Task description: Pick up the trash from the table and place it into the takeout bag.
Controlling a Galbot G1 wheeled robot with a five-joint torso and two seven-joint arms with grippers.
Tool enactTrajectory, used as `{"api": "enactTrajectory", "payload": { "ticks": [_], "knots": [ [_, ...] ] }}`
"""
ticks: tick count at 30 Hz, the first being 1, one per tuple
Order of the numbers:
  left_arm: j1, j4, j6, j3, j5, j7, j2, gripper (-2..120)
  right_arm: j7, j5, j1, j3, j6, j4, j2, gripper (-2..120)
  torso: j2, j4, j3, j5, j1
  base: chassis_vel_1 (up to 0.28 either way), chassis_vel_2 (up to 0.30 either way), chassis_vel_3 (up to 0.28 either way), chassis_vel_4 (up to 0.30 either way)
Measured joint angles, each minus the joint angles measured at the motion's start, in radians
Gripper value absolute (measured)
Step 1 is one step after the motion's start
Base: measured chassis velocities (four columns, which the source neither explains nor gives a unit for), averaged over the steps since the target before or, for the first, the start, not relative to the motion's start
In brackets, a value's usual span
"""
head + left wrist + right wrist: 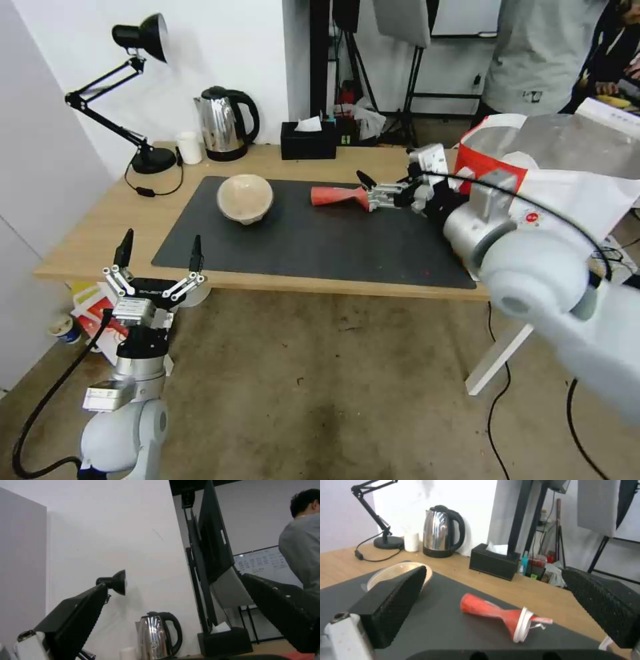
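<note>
A crushed red cup (337, 196) with a white lid (521, 625) lies on its side on the dark mat (300, 247) of the table (80, 247). My right gripper (369, 192) is open well above the table, short of the cup; in the right wrist view the cup (486, 608) lies beyond and below the fingertips (495, 573), touching neither finger. A beige bowl (245, 198) sits tilted on the mat to the left, partly behind one finger (391, 600). The white takeout bag (533, 153) stands open at the table's right end. My left gripper (160, 257) is open just in front of the table's front left edge.
Along the back edge stand a black desk lamp (143, 100), a small white cup (189, 147), a steel kettle (223, 123) and a black tissue box (308, 139). A person stands behind the bag. Cables and clutter lie on the floor.
</note>
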Motion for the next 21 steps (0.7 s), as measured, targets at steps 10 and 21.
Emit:
{"api": "enactTrajectory", "payload": {
  "ticks": [10, 21],
  "knots": [
    [0.004, 0.007, 0.001, 0.003, 0.002, 0.003, 0.001, 100, -0.025, -0.084, -0.100, -0.006, 0.015, -0.006, 0.027, 100, 0.000, 0.0001, 0.000, 0.0001, 0.000, 0.000, 0.000, 0.000, 0.000],
    [0.013, 0.006, -0.002, -0.002, 0.001, 0.006, 0.006, 100, -0.035, -0.034, 0.018, -0.080, -0.039, -0.047, 0.003, 100, 0.000, 0.0001, 0.000, 0.0001, 0.000, 0.000, 0.000, 0.000, 0.000]
  ]
}}
